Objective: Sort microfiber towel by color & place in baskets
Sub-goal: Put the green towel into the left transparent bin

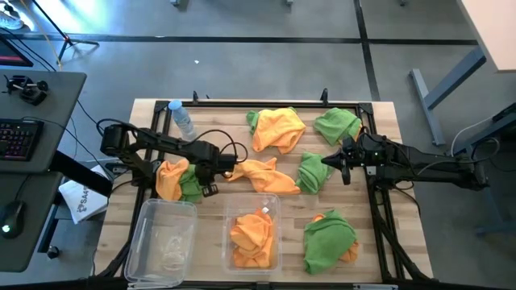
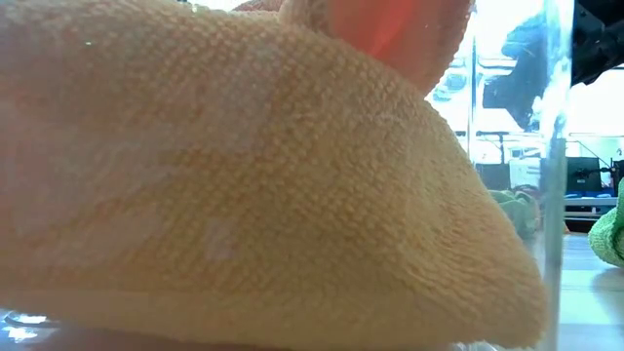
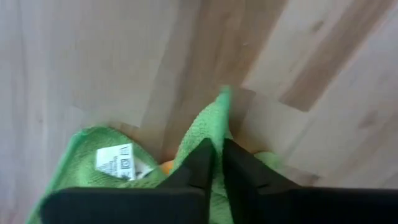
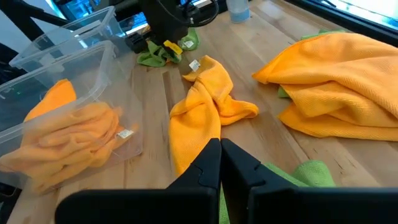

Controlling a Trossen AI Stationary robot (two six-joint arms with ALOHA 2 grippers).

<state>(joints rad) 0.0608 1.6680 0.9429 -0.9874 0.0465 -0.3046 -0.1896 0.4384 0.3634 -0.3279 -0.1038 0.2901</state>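
My left gripper (image 1: 203, 179) is shut on a green towel (image 3: 93, 163) with a white label, part of a green-and-orange heap (image 1: 179, 179) at the table's left. My right gripper (image 1: 326, 161) is shut and empty, in the air by the right edge of another green towel (image 1: 311, 171) near the middle. One clear basket (image 1: 165, 240) holds no towels; the other basket (image 1: 272, 211) holds orange towels (image 1: 252, 234). Loose on the wood lie an orange towel (image 1: 262, 173), a big orange towel (image 1: 278, 129), a green towel (image 1: 337, 125), and a green towel over orange (image 1: 329, 240). In the low view an orange towel (image 2: 244, 195) fills the picture. My left gripper pinches a raised fold of the green towel (image 3: 214, 121) between its two fingers, coming from above. The fold stands up past the fingertips; the rest, with the label, spreads below over a bit of orange. My right gripper holds nothing; the green showing past its fingers is the towel lying on the table below.
A small water bottle (image 1: 181, 119) lies at the far left of the table. A dark frame rims the table (image 1: 242, 103). A desk with a keyboard (image 1: 20, 137) stands beyond the left edge. Bare wood shows between the baskets and the near-right heap.
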